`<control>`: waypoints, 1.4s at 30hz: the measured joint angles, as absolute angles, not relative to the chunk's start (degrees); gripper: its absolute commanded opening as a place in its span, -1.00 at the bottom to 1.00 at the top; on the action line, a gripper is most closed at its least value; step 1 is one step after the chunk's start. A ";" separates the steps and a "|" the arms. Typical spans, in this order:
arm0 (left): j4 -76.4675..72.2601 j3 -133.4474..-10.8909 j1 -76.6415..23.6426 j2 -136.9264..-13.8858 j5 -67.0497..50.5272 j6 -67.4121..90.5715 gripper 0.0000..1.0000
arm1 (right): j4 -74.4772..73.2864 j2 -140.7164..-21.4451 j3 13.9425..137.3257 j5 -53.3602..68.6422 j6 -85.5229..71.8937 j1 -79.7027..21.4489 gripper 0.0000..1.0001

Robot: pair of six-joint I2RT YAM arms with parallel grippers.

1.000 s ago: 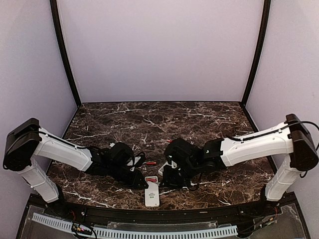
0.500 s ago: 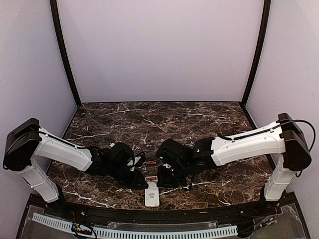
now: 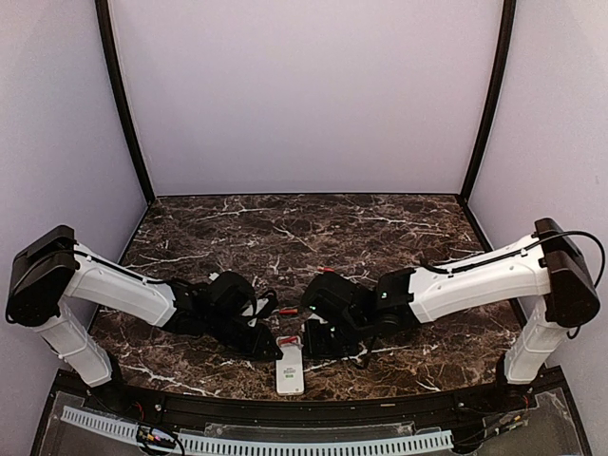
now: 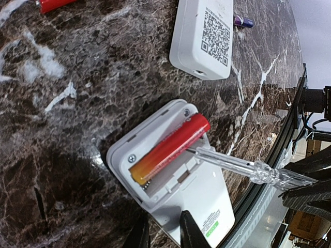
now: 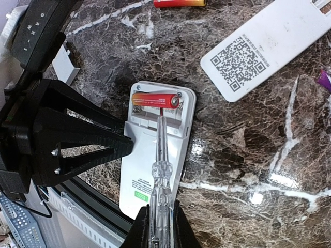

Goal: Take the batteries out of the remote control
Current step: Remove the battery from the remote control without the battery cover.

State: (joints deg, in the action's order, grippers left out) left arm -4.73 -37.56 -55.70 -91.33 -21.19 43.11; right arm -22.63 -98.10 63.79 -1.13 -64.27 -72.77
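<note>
A white remote (image 4: 207, 201) lies back up near the table's front edge, its compartment open with one red battery (image 4: 168, 149) in it. It also shows in the right wrist view (image 5: 150, 170) and the top view (image 3: 290, 370). My left gripper (image 4: 163, 235) is shut on the remote's side edge. My right gripper (image 5: 159, 227) is shut on a clear screwdriver (image 5: 161, 155), whose tip touches the battery (image 5: 155, 99) at its right end. A loose red battery (image 5: 181, 2) lies on the table beyond the remote.
A second white remote (image 5: 264, 44) with a QR code lies back up to the right. A purple cell (image 5: 323, 80) lies beside it. A small white cover (image 5: 67, 64) lies left of the left gripper. The table's black front rim (image 4: 269, 170) is close by.
My right arm has shifted a little to the left, toward the remote, with the screwdriver in it. The left arm and the remote have not moved.
</note>
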 measured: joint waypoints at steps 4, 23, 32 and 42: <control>-4.73 -37.56 -55.70 -91.33 -21.21 43.11 -0.62 | -20.29 -97.76 62.59 -0.67 -63.61 -72.69 -1.00; -4.73 -37.56 -55.72 -91.26 -21.02 43.11 -0.56 | -15.27 -97.06 60.86 1.63 -63.31 -71.68 -1.00; -0.80 -37.95 -55.86 -88.40 -15.31 42.52 0.10 | -8.88 -87.70 54.74 -1.02 -63.37 -69.65 -1.00; 13.13 -44.36 -50.96 -77.95 -9.61 38.57 0.66 | -9.93 -77.93 52.45 -6.46 -59.94 -66.02 -1.00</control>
